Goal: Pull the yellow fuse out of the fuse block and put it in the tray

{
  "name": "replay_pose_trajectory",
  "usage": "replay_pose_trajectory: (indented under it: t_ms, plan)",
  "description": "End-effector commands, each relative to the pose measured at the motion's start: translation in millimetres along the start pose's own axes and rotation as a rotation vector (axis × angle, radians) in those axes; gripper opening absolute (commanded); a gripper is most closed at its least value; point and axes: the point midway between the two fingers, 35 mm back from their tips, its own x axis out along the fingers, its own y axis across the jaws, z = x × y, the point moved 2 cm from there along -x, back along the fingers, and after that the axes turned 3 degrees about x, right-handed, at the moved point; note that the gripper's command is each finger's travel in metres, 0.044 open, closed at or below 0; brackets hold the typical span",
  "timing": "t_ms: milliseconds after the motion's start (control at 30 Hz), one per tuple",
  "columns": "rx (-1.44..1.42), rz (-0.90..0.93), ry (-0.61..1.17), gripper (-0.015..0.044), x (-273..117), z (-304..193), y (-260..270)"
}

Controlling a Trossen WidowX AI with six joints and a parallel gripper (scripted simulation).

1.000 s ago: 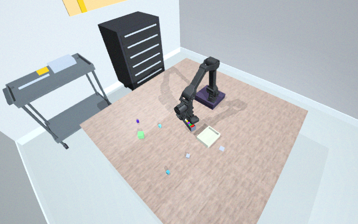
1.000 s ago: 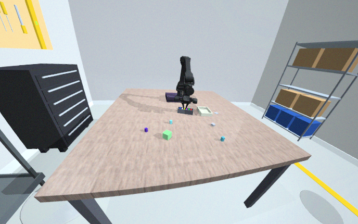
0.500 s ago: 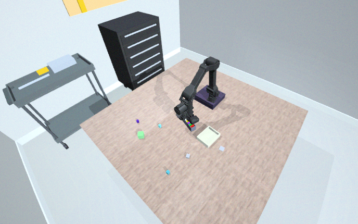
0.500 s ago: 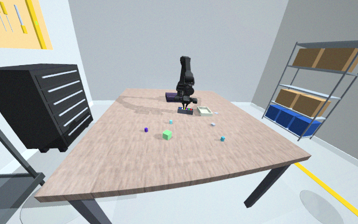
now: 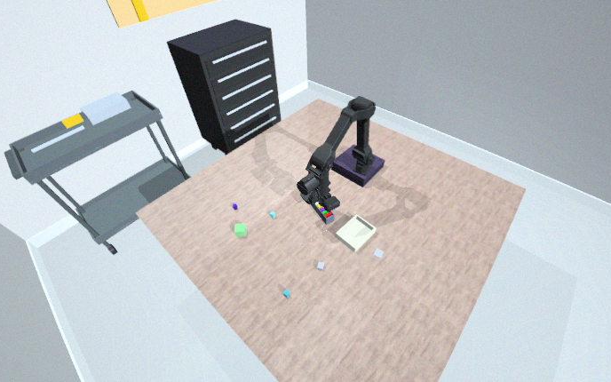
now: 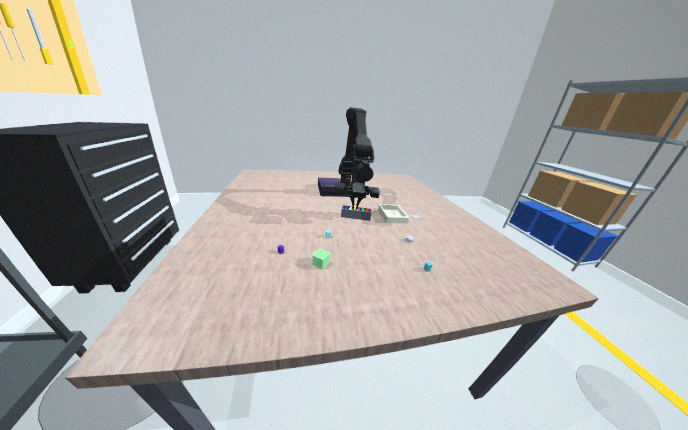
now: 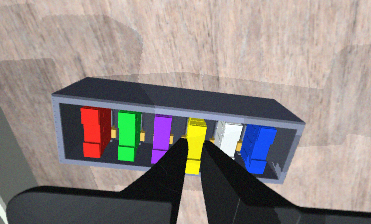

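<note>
The yellow fuse (image 7: 196,137) stands in its place in the dark grey fuse block (image 7: 186,108) (image 6: 356,216), between the purple fuse (image 7: 162,132) and the white fuse (image 7: 229,140). My gripper (image 7: 193,146) (image 6: 355,207) points down over the block and is shut on the yellow fuse, one fingertip on each side of it. Whether the fuse is raised at all I cannot tell. The pale tray (image 5: 351,244) (image 6: 393,220) lies beside the block, at the red fuse's end, and looks empty.
The red fuse (image 7: 92,132), green fuse (image 7: 128,136) and blue fuse (image 7: 259,150) also stand in the block. A green cube (image 5: 240,230) (image 6: 321,259), a purple block (image 5: 234,206), two cyan blocks and two pale pieces lie on the table.
</note>
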Motion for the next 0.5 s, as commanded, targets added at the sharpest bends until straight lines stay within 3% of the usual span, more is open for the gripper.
replay_pose_trajectory:
  t_ms: [0, 467]
  plan:
    - [0.001, 0.0, -0.004, 0.0, -3.4, 0.8, 0.2]
    - [0.002, -0.001, -0.004, 0.0, -10.2, 1.0, 0.2]
